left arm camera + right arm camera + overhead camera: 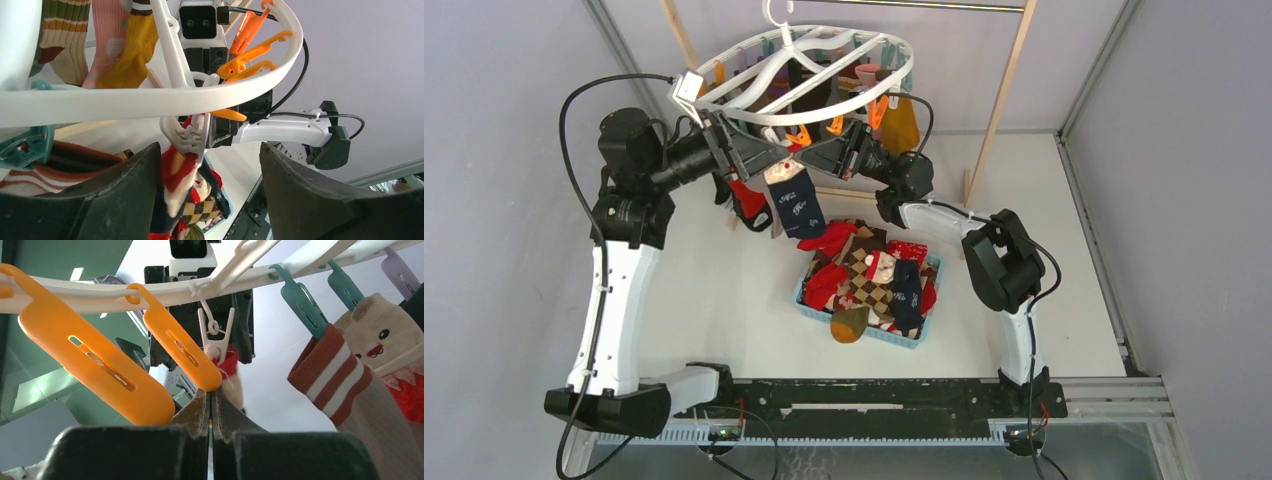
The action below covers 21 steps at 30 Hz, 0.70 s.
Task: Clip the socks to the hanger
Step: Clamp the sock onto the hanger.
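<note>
Hanging from a white clip (187, 135) under the hanger's (150, 100) rim, the red-and-white sock (175, 172) looks pinched at its cuff. The left gripper (207, 160) stands spread wide on either side of that clip, touching nothing. The step looks like closing that gripper again. The right gripper (211, 410) is clenched, nothing visible between its fingers, just beneath the hanger's orange clip (182, 352). More socks lie in the basket (802, 292) below the hanger.

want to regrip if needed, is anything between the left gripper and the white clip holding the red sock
Nothing visible is in front of the clip's lower part. The white clip hangs straight ahead in the gap between the fingers of the open left gripper, pinching the red and white sock. The hanger rim crosses in front of the clip's upper part.
</note>
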Motion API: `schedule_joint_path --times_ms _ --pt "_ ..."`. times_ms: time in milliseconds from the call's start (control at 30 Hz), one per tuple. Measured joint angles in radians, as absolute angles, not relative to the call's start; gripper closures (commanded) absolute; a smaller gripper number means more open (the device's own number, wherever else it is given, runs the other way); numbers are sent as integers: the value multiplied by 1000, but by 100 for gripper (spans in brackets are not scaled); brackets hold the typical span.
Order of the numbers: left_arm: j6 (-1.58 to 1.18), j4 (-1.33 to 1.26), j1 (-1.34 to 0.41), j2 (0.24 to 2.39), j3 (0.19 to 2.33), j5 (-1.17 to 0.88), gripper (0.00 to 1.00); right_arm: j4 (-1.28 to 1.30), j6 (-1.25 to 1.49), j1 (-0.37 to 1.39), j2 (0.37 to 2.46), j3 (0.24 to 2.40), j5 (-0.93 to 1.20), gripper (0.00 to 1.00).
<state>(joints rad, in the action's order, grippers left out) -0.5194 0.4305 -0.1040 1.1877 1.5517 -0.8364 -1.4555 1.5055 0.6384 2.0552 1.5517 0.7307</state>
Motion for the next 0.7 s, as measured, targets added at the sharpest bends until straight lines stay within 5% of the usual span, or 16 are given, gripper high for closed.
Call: schedule_joint_path --times_ms 233,500,600,633,700 --pt "-488 459 -104 1145 1499 -822 37 -1455 1504 648 2055 1559 714 88" --pt "-465 481 -102 1126 1452 -796 95 -1437 1432 661 2017 1501 703 53" --pt "-459 482 -101 1122 1452 -759 100 -1382 1353 664 1955 1421 696 31" --pt "-458 482 -101 1121 1452 -747 100 -1363 1325 665 1935 1397 693 9" --pt "-450 487 -97 1116 1452 -712 100 -1321 1263 665 1885 1341 678 1"
